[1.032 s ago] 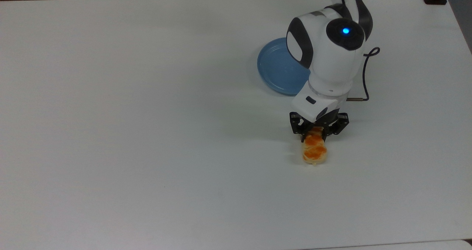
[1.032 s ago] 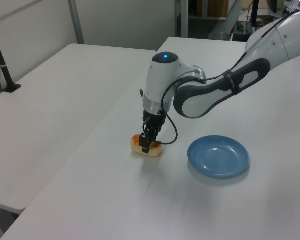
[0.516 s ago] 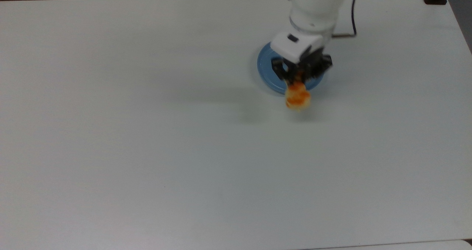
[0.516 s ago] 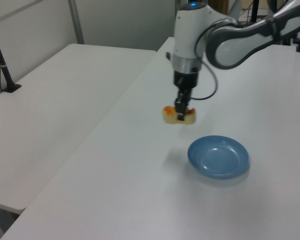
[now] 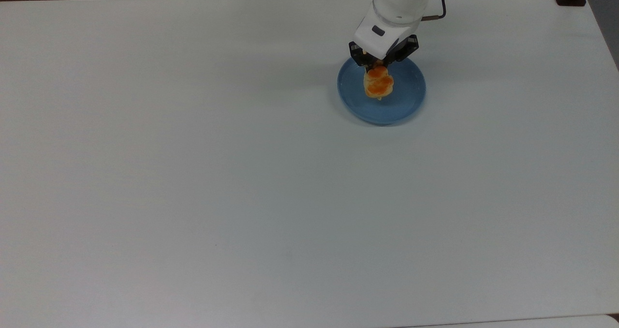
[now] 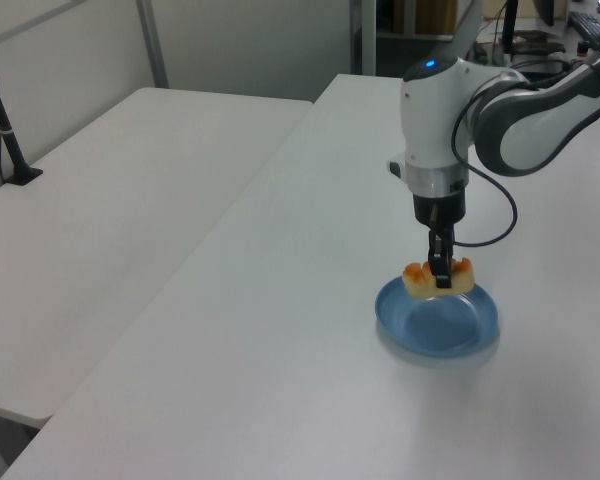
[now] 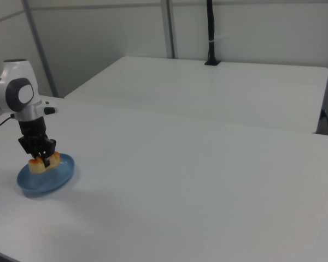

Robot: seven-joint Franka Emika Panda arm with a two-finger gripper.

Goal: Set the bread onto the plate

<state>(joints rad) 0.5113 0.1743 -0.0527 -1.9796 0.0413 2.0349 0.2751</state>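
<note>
A white robot arm's end effector (image 5: 378,68) pinches the bread (image 5: 377,82) at its middle, holding it just above the blue plate (image 5: 406,100), over the plate's 12 o'clock half in the top view. The plate sits on a white bench (image 5: 193,173), toward its 1 o'clock area.

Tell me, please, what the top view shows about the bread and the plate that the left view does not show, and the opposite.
The top view alone shows that the bread lies inside the round outline of the plate, toward the rim nearest the arm. The left view alone shows the height: the bread hangs above the plate, near its far rim, not resting on it. Both views show the gripper shut on the bread over the blue plate on the white table.
</note>
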